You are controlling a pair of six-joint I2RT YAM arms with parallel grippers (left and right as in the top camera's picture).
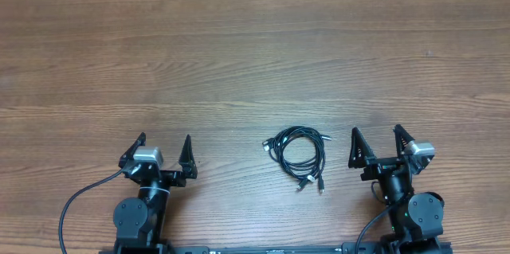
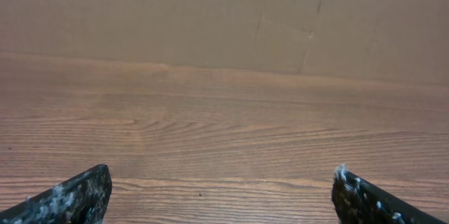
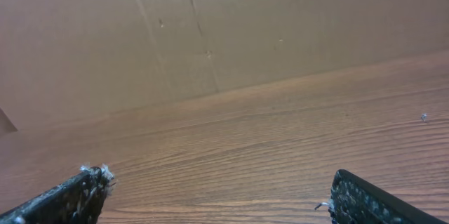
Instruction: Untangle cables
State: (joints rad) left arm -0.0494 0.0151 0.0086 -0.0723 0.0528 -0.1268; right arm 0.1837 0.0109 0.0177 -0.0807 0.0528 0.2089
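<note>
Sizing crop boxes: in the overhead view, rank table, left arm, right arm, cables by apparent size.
1. table
2. left arm and right arm: look alike, not ranked
3. cables

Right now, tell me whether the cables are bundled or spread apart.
Bundled: the cables lie in one overlapping coil on the table, plug ends trailing out at its near edge.
</note>
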